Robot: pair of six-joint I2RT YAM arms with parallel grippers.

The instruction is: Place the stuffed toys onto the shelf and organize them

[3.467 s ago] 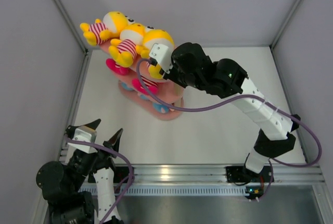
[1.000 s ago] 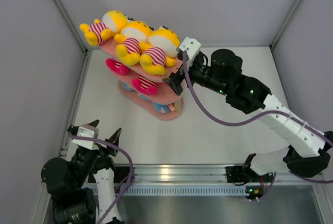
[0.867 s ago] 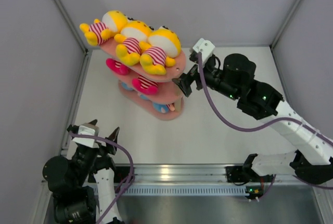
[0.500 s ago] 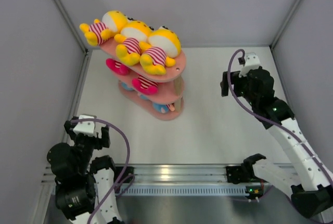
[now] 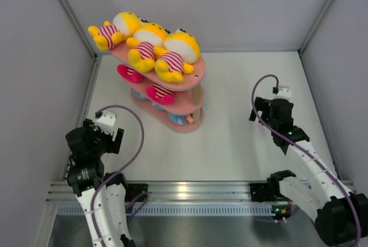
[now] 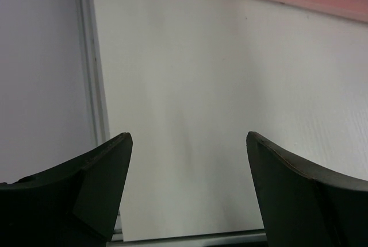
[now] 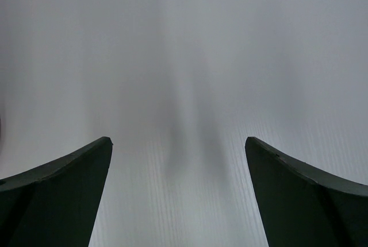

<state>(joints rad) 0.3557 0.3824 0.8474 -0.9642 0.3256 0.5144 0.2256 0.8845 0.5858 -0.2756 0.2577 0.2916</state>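
- We see the shelf point(image 5: 194, 78) standing far-left on the counter point(image 5: 241, 143), near the back wall.
- Three yellow stuffed toys point(image 5: 150, 49) lie side by side on its top tier; the leftmost one overhangs the board.
- Pink toys point(image 5: 158, 93) lie on the middle tier. We can't tell what is on the lowest tier, as it is mostly hidden.
- Left fingers point(image 6: 118, 155) are spread wide and hold nothing, high over the counter by the left wall, with the shelf's base just ahead.
- Right fingers point(image 7: 98, 158) are wide apart and empty, over the counter on the right side, well apart from the shelf.
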